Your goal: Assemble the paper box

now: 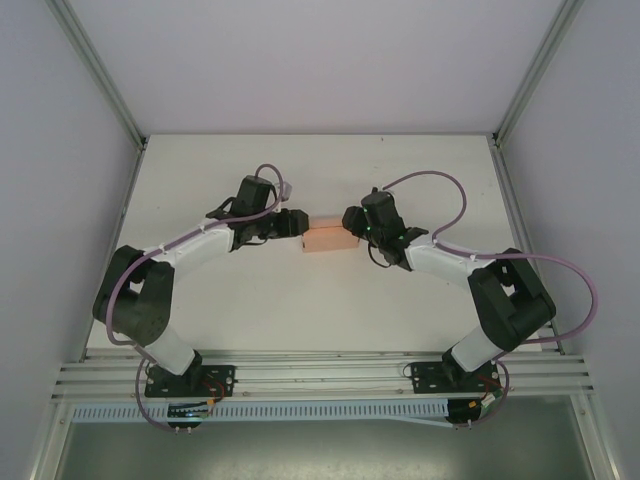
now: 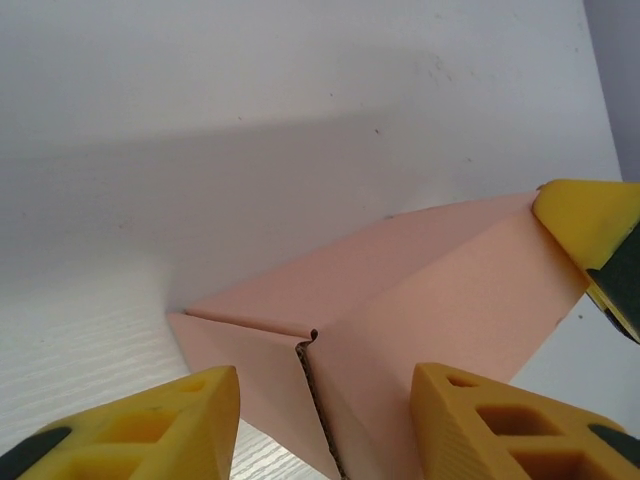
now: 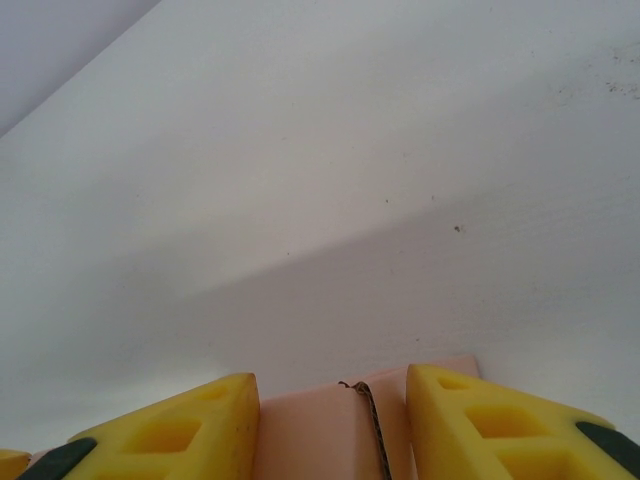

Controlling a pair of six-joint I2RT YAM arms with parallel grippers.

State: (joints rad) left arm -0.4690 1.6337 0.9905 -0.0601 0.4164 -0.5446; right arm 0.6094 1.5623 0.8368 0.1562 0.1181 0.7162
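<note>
The salmon-pink paper box (image 1: 330,240) lies folded into a small box shape mid-table between both arms. My left gripper (image 1: 299,228) is at its left end. In the left wrist view the box (image 2: 450,280) shows a flap seam and an end flap angled outward. The left gripper (image 2: 325,382) straddles that end, open, with a strip of table between the left finger (image 2: 190,420) and the flap. My right gripper (image 1: 351,221) is at the box's right end. In the right wrist view the box (image 3: 310,430) spans the gap of the right gripper (image 3: 332,385), which is part open.
The white table (image 1: 300,310) runs out to grey walls and aluminium frame posts (image 1: 100,70) at left, right and back. A frame rail (image 1: 320,375) crosses the near edge by the arm bases. Purple cables (image 1: 430,185) loop over both arms.
</note>
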